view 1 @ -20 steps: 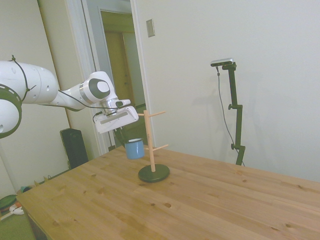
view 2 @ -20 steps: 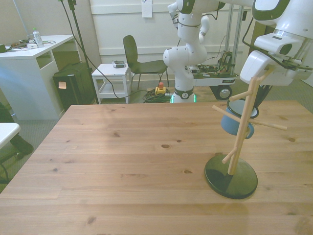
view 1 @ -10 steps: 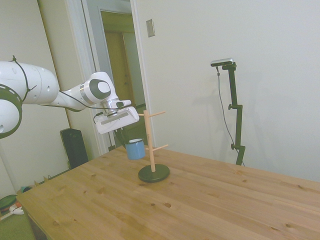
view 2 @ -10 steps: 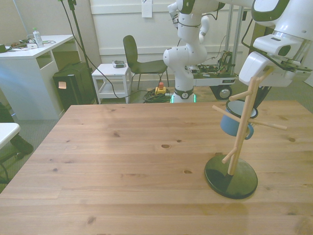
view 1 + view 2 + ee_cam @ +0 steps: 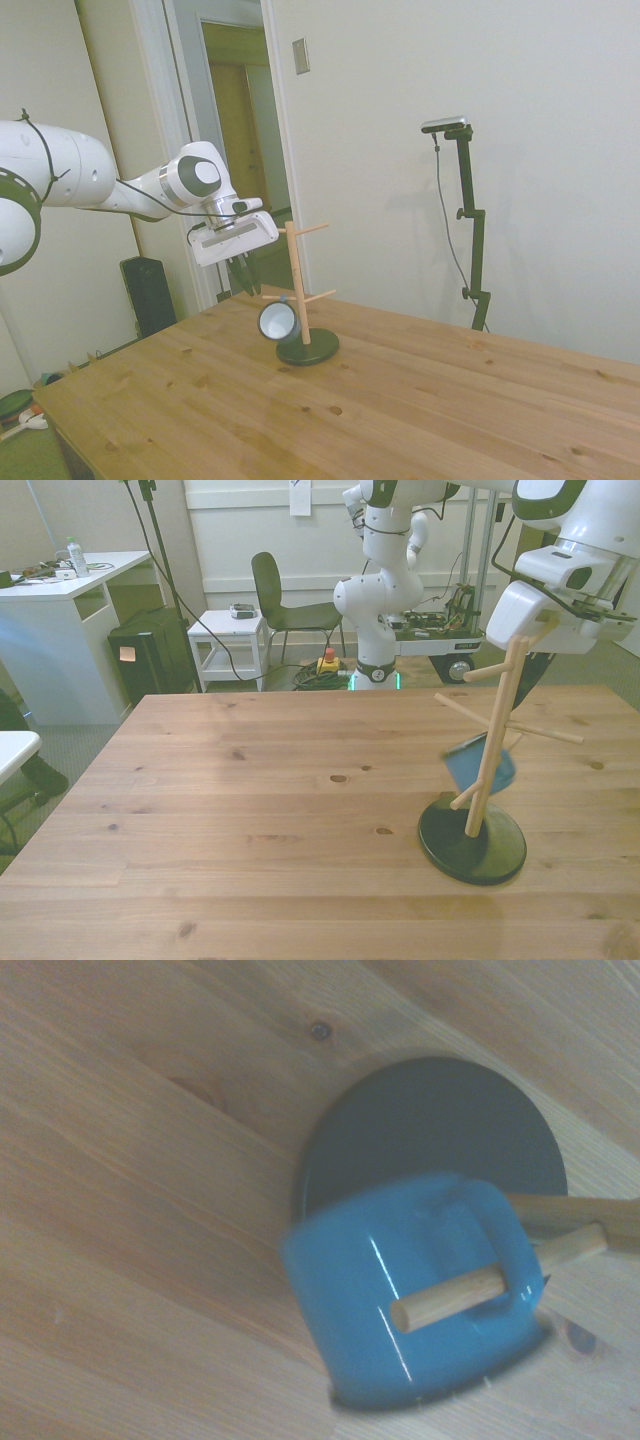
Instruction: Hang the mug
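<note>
On the wooden surface (image 5: 250, 830) stands a wooden peg stand (image 5: 492, 730) with a dark round base. The mug (image 5: 465, 765) hangs low on the stand, against the post. In the wrist view a lower peg (image 5: 470, 1290) passes through the handle of the mug (image 5: 400, 1280). The mug is tipped on its side, and in the side view its white mouth (image 5: 277, 320) faces the camera. In the front view it is blurred, so it is probably swinging.

Above and behind it hangs the pincer (image 5: 243, 278). It holds nothing, and I cannot tell whether it is spread or pressed together.

The step in hand looks like backing off. This is best done by lifting slowly and straight, clear of the upper pegs, so the stand is not knocked while the mug settles.

Half a second earlier the mug sat upright and higher, right under the pincer. It is now lower, tipped over and free of the pincer.
</note>
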Controlling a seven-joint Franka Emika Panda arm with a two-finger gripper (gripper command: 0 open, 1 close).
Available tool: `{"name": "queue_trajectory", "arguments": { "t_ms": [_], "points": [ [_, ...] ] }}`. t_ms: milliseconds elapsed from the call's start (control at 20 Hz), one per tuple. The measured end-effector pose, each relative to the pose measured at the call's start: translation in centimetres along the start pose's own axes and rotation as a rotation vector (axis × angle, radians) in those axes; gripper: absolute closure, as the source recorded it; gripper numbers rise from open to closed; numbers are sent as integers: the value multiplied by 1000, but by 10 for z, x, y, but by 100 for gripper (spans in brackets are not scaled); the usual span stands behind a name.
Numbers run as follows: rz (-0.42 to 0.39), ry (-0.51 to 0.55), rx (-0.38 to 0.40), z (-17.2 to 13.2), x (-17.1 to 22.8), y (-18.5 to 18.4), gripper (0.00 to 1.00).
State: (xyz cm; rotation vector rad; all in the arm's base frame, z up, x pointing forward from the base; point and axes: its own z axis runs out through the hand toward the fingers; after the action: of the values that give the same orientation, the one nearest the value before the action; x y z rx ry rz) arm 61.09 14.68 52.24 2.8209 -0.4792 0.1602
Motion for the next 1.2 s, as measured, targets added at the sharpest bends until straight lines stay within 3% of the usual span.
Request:
{"name": "queue_trajectory", "arguments": {
  "t_ms": [450, 800, 1000, 1200],
  "points": [
    [-21, 6, 4, 5, -18, -2, 0],
    [-49, 48, 36, -4, -112, -34, 0],
    [43, 54, 123, -13, -155, -1, 0],
    [218, 29, 221, -13, -170, 80, 0]
  ]
}}
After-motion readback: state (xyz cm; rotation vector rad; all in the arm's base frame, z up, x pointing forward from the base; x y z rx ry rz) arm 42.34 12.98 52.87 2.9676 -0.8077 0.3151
